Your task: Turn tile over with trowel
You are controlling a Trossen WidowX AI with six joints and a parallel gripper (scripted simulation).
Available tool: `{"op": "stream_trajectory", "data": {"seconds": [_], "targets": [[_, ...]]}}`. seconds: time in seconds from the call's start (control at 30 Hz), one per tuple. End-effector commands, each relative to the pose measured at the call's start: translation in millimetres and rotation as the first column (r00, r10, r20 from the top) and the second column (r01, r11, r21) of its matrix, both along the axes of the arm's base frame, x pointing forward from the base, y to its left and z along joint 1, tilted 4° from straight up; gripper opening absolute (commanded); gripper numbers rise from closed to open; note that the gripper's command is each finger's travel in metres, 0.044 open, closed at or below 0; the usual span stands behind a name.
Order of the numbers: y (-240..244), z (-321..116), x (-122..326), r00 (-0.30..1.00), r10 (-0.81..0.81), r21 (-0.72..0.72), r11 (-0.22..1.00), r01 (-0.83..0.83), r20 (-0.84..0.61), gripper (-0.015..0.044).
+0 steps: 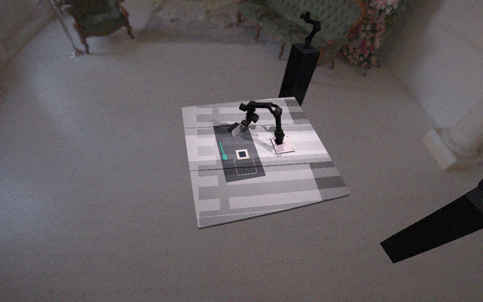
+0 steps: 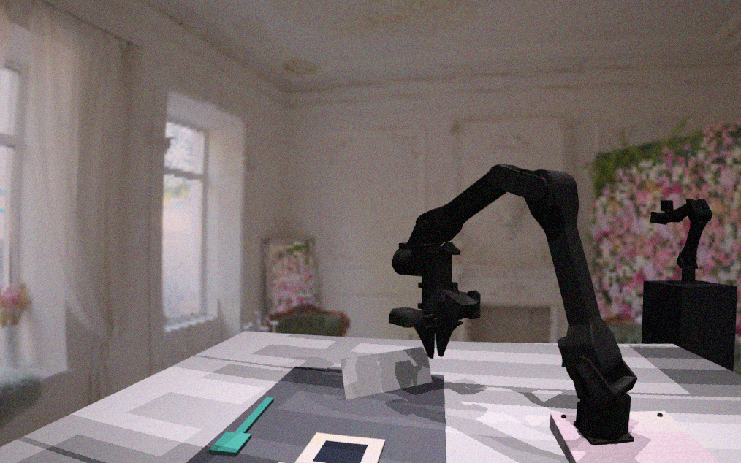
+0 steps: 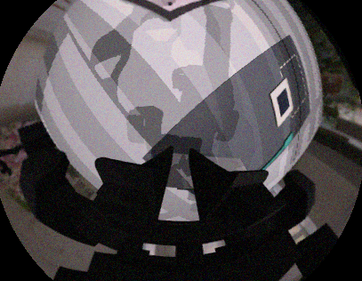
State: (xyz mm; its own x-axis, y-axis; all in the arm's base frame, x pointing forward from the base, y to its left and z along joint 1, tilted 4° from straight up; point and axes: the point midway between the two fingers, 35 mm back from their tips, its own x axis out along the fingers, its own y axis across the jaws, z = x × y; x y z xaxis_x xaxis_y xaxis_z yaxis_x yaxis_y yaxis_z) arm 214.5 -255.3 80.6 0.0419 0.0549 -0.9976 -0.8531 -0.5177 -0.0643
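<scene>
The teal trowel [image 1: 222,151] [image 2: 244,430] [image 3: 278,156] lies flat along the left edge of the dark mat [image 1: 243,179] [image 2: 304,414]. The white tile [image 1: 242,154] [image 2: 341,451] [image 3: 283,102] lies on the mat with its dark marked square facing up, just beyond the dashed outline [image 1: 246,175] [image 3: 289,62]. My gripper [image 1: 244,128] [image 2: 434,351] [image 3: 181,150] points down at the mat's far end, well away from the trowel and the tile. Its fingers stand nearly together with only a narrow gap and hold nothing.
A grey tilted slab [image 1: 233,128] [image 2: 385,370] stands on the mat's far end, right beside my fingertips. My arm's base stands on a pink plate [image 1: 286,148] [image 2: 650,442]. A black pedestal [image 1: 297,73] [image 2: 687,322] with a small arm stands behind the table.
</scene>
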Motion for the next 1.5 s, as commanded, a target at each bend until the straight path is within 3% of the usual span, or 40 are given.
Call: {"op": "stream_trajectory", "data": {"seconds": [0.0,0.47,0.6,1.13,1.27,1.47], "targets": [[-3.0,18.4,0.2,1.000,-0.003,-0.009,1.000,0.003,0.004,0.0100],[-2.9,15.3,0.9,1.000,-0.003,-0.010,1.000,0.003,0.008,0.0100],[-2.8,15.2,0.9,1.000,-0.003,-0.009,1.000,0.003,0.007,0.0000],[-2.8,15.2,0.9,1.000,-0.003,-0.009,1.000,0.003,0.007,0.0000],[-3.1,15.3,1.0,1.000,-0.009,-0.009,1.000,0.009,0.007,0.0100],[-10.3,19.2,4.1,0.982,-0.189,-0.002,0.982,0.189,-0.002,0.0100]]}}
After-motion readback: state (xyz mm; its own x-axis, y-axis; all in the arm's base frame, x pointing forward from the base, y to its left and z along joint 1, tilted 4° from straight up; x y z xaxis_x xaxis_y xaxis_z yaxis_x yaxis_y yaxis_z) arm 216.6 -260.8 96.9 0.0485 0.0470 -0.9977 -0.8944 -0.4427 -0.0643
